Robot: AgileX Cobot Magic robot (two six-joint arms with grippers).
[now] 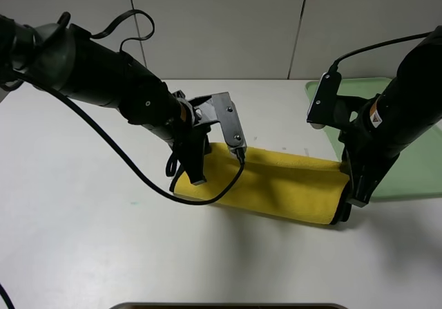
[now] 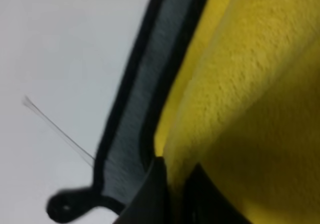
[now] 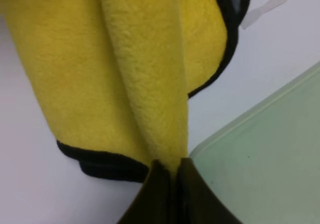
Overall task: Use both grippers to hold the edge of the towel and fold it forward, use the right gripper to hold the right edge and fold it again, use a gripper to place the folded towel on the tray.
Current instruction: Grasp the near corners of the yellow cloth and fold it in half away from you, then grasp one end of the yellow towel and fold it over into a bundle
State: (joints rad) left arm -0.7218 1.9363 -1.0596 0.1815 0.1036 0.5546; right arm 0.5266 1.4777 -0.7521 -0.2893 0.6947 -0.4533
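Jaws on both arms are clamped together on cloth. The left gripper [image 1: 195,175] pinches the left end of the towel [image 1: 290,184], and the right gripper [image 1: 353,197] pinches the right end, so the yellow cloth is strung between the two tools as a long doubled fold. Left wrist view: yellow pile runs straight into the closed fingertips [image 2: 152,194], no gap visible. The edge of the towel [image 2: 172,53], black binding around a strip of grey reverse, sits just beside those tips on the outer side, and the small black corner loop [image 2: 62,206] lies beyond it over the white table [image 1: 83,219]. Right wrist view: a ridge of yellow cloth is nipped between the tips, with more folds of the towel hanging past them and black hem showing along the far ends. The tray [image 1: 414,174], pale green, is just beside the right gripper on its outer side, rim close to the tips; well apart from the left gripper. The towel is over the table, not on the tray. Cannot tell whether the underside of the fold touches the table.
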